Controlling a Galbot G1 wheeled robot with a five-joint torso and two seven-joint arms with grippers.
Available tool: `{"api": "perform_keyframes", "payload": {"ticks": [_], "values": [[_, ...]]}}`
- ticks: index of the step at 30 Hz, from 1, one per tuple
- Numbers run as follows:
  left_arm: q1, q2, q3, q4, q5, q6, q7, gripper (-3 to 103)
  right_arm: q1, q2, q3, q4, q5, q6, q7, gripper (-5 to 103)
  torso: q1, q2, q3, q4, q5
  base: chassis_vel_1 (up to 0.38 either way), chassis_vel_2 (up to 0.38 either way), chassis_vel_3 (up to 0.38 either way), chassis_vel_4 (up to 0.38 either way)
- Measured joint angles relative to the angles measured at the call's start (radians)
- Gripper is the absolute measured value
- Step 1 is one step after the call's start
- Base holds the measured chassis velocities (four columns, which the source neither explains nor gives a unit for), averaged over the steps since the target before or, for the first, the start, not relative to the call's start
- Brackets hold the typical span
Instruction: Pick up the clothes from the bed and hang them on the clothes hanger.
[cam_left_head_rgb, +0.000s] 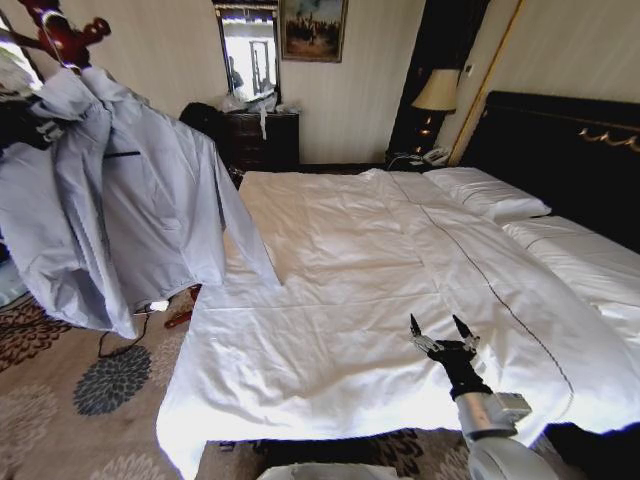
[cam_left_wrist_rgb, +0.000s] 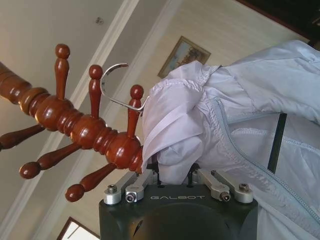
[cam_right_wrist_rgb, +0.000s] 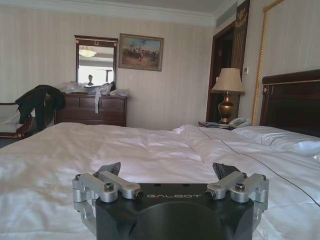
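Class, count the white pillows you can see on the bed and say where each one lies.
2. One pillow lies at the head of the bed, nearer the lamp side; the other pillow lies beside it along the black headboard. Further pillows may be hidden beyond the picture's edge.

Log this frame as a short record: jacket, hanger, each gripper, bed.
jacket: grey jacket hangs off the bed, up at the wooden coat stand
hanger: wire hook beside a stand peg
left gripper: shut on jacket fabric beside the stand
right gripper: open, low over the bed
bed: white sheets bare
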Motion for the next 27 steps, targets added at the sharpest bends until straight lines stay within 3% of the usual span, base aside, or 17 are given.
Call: {"api": "perform_keyframes", "payload": {"ticks": [3,4,6,7,9,10,13,15,18,23,27], "values": [[-0.064,-0.051,0.064,0.039,0.051,0.004,0.018,24,-0.004,0.001,-0.001,0.0,-0.004,0.001,0.0,100,0.0,0.0,0.0,0.0008,0.0003,0.0,0.0,0.0,0.0],[-0.159,-0.11,0.15,0.087,0.106,0.005,0.033,24,-0.008,0.002,0.001,0.001,-0.006,0.003,-0.001,100,0.0,0.0,0.0,0.0003,-0.0012,0.0,0.0,0.0,0.0],[-0.332,-0.199,0.334,0.16,0.145,0.004,0.051,24,-0.011,0.004,0.005,0.004,-0.007,0.006,-0.001,100,0.0,0.0,0.0,-0.0003,-0.0004,0.0,0.0,0.0,0.0],[-0.332,-0.199,0.334,0.16,0.145,0.004,0.051,24,-0.011,0.004,0.005,0.004,-0.007,0.006,-0.001,100,0.0,0.0,0.0,-0.0003,-0.0004,0.0,0.0,0.0,0.0],[-0.509,-0.285,0.482,0.249,0.159,0.006,0.061,24,-0.016,0.01,0.009,0.008,-0.01,0.007,-0.001,100,0.001,0.0,0.001,-0.0019,-0.0002,0.0,0.0,0.0,0.0],[-0.575,-0.319,0.515,0.283,0.17,0.006,0.066,24,-0.019,0.014,0.012,0.01,-0.012,0.008,-0.001,100,0.001,0.0,0.001,-0.0022,0.0018,0.0,0.0,0.0,0.0],[-0.627,-0.342,0.537,0.304,0.174,0.013,0.066,24,-0.021,0.018,0.015,0.011,-0.012,0.009,-0.001,100,0.001,0.0,0.0,-0.0012,0.0022,0.0,0.0,0.0,0.0],[-0.664,-0.36,0.557,0.313,0.187,0.044,0.069,24,-0.022,0.021,0.016,0.006,-0.016,0.014,-0.001,100,0.0,0.0,0.0,0.0007,-0.0006,0.0,0.0,0.0,0.0],[-0.694,-0.373,0.57,0.325,0.221,0.057,0.08,24,-0.018,0.021,0.013,0.002,-0.019,0.015,-0.002,100,0.0,0.0,0.0,0.001,-0.0011,0.0,0.0,0.0,0.0],[-0.764,-0.405,0.603,0.381,0.359,0.08,0.133,24,-0.008,0.022,0.007,-0.001,-0.019,0.015,-0.002,100,0.0,0.0,0.0,-0.0012,0.0007,0.0,0.0,0.0,0.0],[-0.779,-0.418,0.613,0.419,0.407,0.102,0.148,24,-0.01,0.022,0.007,-0.003,-0.017,0.018,-0.002,100,0.0,0.0,0.0,0.0005,-0.0006,0.0,0.0,0.0,0.0]]}}
